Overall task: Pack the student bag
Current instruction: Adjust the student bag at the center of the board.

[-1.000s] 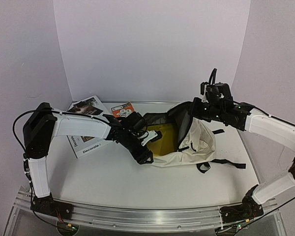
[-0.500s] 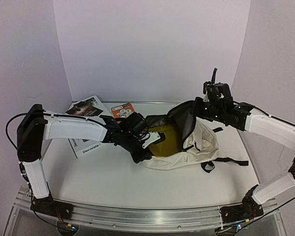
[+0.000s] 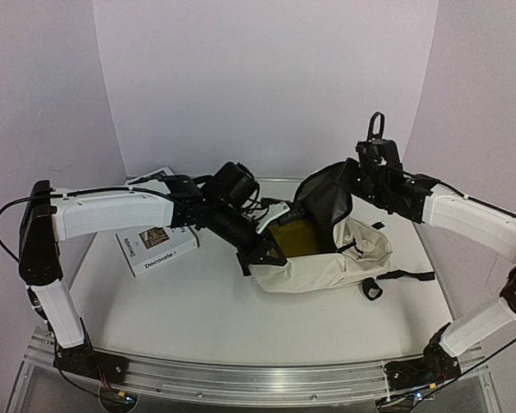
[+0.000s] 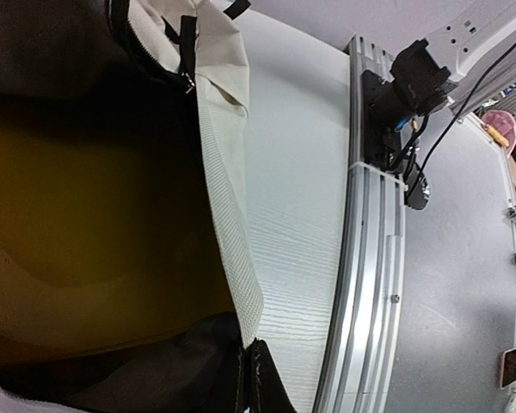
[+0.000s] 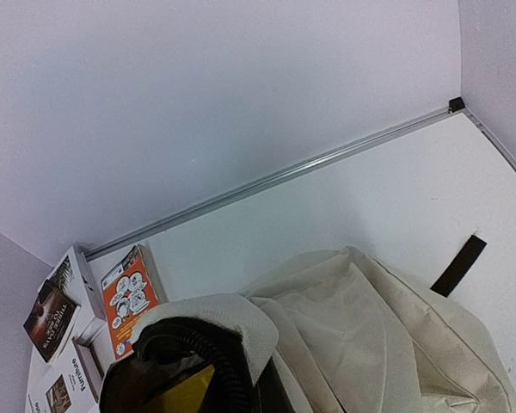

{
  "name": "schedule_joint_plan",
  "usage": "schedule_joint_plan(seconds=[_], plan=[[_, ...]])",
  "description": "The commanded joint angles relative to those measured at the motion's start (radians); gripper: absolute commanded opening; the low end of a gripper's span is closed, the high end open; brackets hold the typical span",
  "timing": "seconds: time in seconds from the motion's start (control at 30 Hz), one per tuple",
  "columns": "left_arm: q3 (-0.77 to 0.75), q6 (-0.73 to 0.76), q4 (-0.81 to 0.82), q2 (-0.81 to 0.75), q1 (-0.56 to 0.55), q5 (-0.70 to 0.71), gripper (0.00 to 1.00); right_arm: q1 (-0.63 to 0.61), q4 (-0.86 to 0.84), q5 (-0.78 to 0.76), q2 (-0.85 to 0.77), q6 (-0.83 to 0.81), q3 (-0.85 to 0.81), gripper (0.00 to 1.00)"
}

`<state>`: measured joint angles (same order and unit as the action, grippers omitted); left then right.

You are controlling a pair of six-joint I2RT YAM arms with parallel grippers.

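Student bag lies on its side, centre-right of the tabletop, mouth facing left. Cream soft fabric, slack and creased. Dark lining shows inside the opening. Black zipper runs along the rim. Black straps trail onto the tabletop at the bag's right.

Something yellow sits inside; what it is cannot be told.

Left hand is at the lower lip of the mouth, fingers closed together on the ribbed cream edge.

Right hand is above the bag, pinching the upper flap, which stands raised and keeps the mouth wide; its fingers are mostly hidden by fabric.

White book marked "Decorate" lies well to the left. Orange booklet lies by the back wall.
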<state>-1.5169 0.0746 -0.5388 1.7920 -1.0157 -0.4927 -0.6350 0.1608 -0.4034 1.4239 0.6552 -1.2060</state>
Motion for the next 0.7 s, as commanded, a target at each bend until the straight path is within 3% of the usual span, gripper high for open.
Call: schedule_joint_plan(seconds=[0.0, 0.23, 0.5, 0.67], plan=[[-0.062, -0.066, 0.11, -0.072, -0.004, -0.185, 0.0, 0.003, -0.103, -0.035, 0.049, -0.008, -0.055, 0.0], [-0.073, -0.061, 0.056, -0.04, 0.039, -0.035, 0.0, 0.003, -0.106, 0.012, 0.023, -0.017, -0.016, 0.0], [0.076, -0.146, -0.064, -0.046, 0.141, 0.082, 0.0, 0.003, -0.115, 0.099, -0.13, -0.029, 0.047, 0.0], [0.167, -0.215, -0.076, -0.04, 0.154, 0.046, 0.05, 0.003, -0.116, 0.088, -0.169, 0.057, 0.163, 0.0]])
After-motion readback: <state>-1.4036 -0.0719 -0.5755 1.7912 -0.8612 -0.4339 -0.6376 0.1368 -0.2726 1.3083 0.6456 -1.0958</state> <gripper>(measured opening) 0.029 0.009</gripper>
